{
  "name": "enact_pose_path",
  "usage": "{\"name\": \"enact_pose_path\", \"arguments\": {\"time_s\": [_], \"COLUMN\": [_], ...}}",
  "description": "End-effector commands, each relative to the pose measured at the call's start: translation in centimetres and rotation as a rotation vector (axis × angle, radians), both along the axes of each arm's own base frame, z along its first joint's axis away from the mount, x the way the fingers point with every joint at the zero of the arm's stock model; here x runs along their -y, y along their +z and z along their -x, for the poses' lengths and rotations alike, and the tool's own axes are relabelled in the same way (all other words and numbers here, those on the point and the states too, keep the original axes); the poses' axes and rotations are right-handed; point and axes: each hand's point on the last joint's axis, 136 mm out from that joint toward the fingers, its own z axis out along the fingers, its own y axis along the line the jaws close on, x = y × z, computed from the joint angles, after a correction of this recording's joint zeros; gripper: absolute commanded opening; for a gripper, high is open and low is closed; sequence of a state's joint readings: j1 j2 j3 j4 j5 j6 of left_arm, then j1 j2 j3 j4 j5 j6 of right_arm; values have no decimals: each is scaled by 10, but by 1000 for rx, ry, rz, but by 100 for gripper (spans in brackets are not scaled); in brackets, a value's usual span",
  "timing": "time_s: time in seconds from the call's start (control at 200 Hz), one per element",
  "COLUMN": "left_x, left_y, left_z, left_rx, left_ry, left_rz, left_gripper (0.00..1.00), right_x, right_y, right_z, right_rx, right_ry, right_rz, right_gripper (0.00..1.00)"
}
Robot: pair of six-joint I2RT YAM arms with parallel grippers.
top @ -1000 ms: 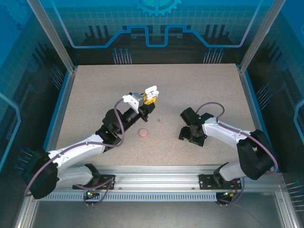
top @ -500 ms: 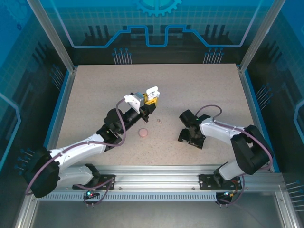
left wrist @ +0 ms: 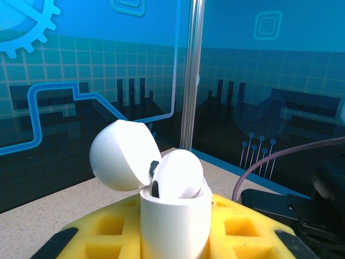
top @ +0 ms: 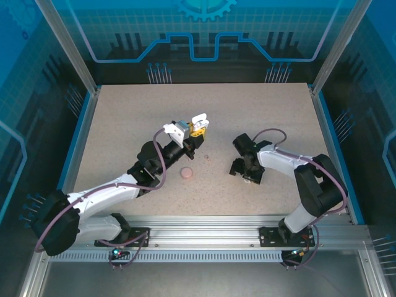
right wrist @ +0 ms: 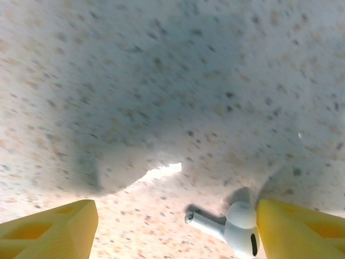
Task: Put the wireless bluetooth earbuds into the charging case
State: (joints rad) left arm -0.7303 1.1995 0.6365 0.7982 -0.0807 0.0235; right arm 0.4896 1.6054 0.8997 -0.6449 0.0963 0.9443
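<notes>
While the case (left wrist: 175, 218) is pinched upright between the yellow fingers (left wrist: 108, 232) of the left gripper (left wrist: 175, 237), its lid (left wrist: 119, 156) is seen swung back to the left of the wrist view. A seated bud (left wrist: 178, 174) is lodged in the opening, its rounded head rising above the rim and a dark spot showing on its left flank. From above, the case is seen lifted off the table (top: 124, 124), near the middle. The right gripper (top: 243, 172) is lowered close to the table right of centre, well apart from the case; whether it touches the surface cannot be told. Its fingers are spread wide, and nothing is pinched between them. A loose bud (right wrist: 240, 229) is laid flat on the table between them, its head just beside, perhaps touching, the finger at the right of the wrist view. Its long axis is set roughly across that view, with the stem pointed left toward the other finger. A pink disc (top: 185, 173) is seen on the table between the two arms.
</notes>
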Motion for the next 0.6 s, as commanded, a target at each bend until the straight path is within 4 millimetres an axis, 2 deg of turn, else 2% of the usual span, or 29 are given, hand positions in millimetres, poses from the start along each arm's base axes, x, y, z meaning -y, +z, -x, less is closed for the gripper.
{"name": "enact_pose_path", "arguments": {"time_s": [0.0,0.165,0.295,0.43,0.595], "left_x": [3,3,4,4,4], "left_y": [28,28,27,27,26], "left_z": [4,4,4,4,5], "left_rx": [52,51,47,48,48], "left_ry": [-24,-24,-26,-28,-30], "left_rz": [74,74,74,82,86], "left_gripper": [0,0,0,0,0], "right_x": [-3,-5,6,23,27], "right_y": [3,5,10,18,15], "right_z": [-13,-22,-26,-12,6], "right_rx": [17,26,29,9,-7], "right_ry": [9,14,-22,-127,-202], "right_rz": [-12,-1,57,121,142], "right_gripper": [78,78,77,77,76]}}
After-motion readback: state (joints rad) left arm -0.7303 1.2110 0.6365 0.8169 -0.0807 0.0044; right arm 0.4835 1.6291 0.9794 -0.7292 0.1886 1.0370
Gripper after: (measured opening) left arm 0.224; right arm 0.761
